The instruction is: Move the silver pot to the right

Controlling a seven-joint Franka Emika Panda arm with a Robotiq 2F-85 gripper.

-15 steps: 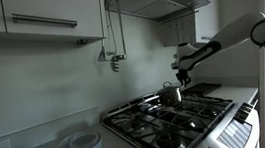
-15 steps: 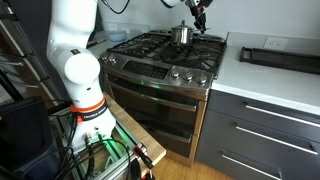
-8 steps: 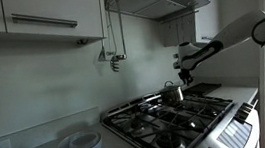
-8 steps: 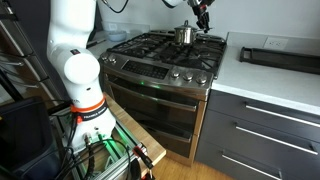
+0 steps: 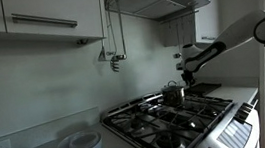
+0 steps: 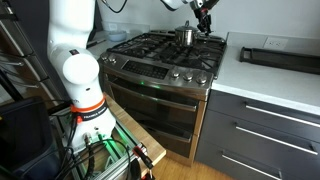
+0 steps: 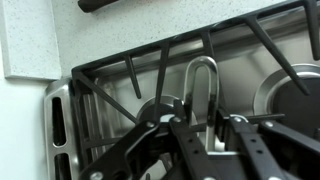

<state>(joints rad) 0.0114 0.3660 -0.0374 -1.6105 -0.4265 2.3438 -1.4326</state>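
Your end effector (image 7: 208, 135) straddles the pot's handle (image 7: 203, 90), but I can't tell if it's clamped or loose. Farther back on the stove (image 6: 165, 50), the pot (image 6: 185, 35) has crept right with the arm this last second. The move looks under way.

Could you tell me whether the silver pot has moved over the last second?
Yes, slightly. In an exterior view the silver pot has shifted across the stove toward the white counter beside it.
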